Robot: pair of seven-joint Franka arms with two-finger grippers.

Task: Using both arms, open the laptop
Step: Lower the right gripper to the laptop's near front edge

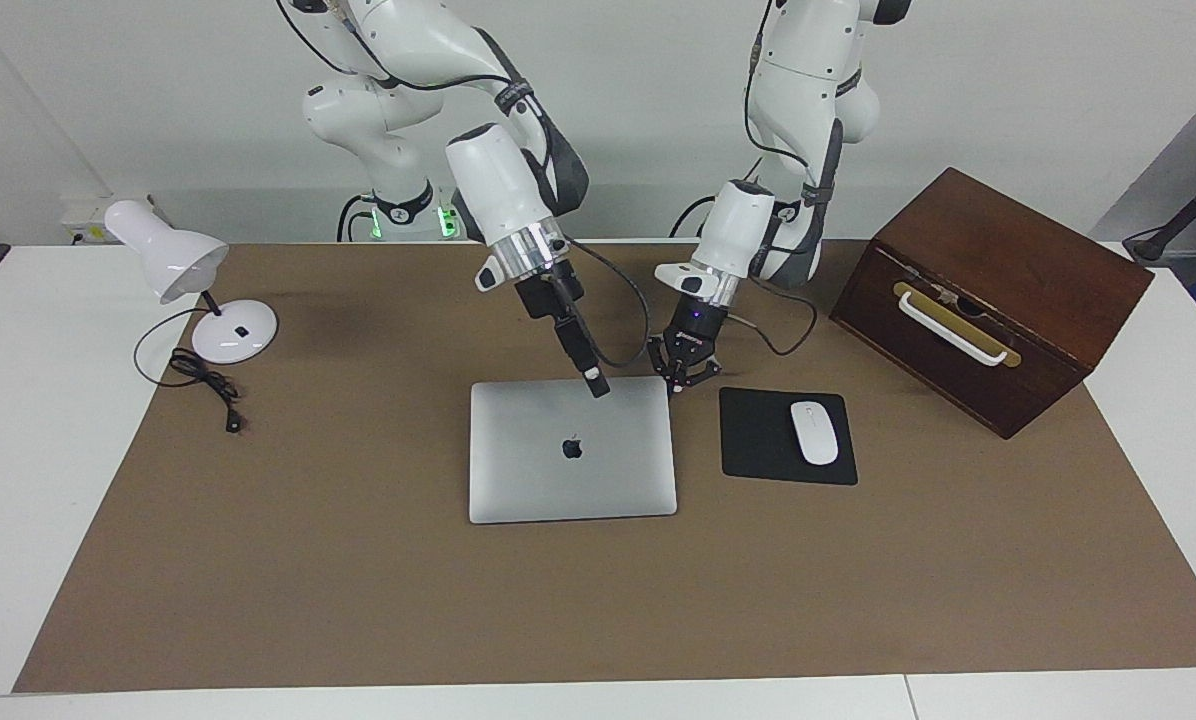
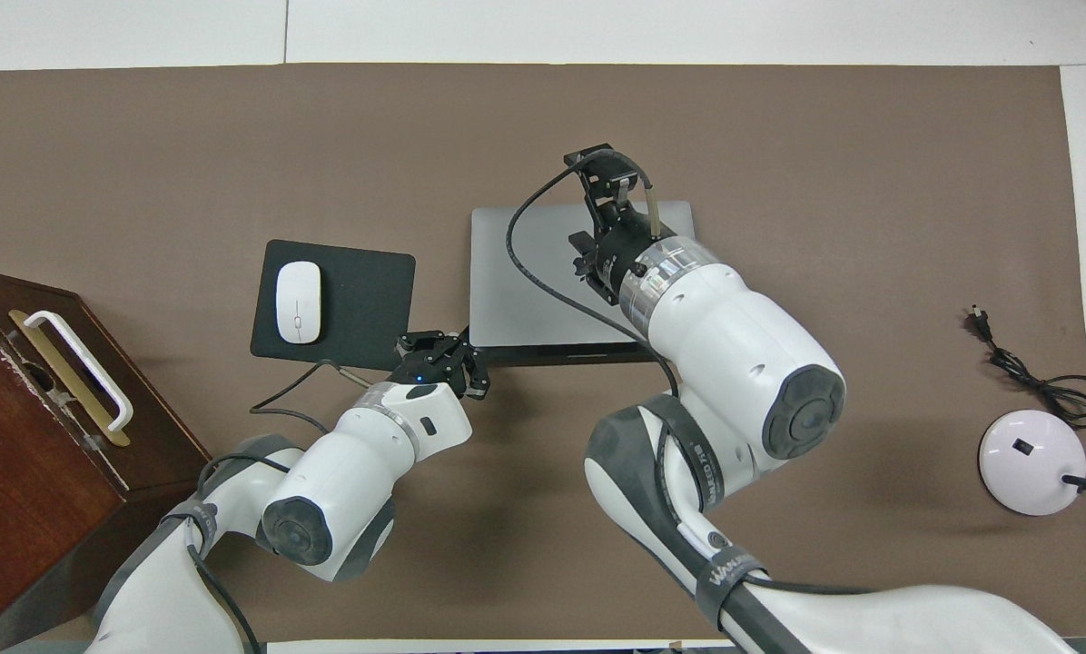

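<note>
Nearest me, my left gripper (image 1: 685,381) sat with jaws closed empty at the laptop (image 1: 572,450)'s corner, likely steadying it. My right gripper (image 1: 598,385) hung over its lid, jaw state unclear; lid closed, flat on the surface (image 1: 358,600).

In the overhead view the right arm (image 2: 734,363) covers the laptop's (image 2: 525,291) logo and much of its lid.

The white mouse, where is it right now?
The mouse lies on the black pad, beside the closed laptop toward the left arm's end, with the wooden box close by.
</note>
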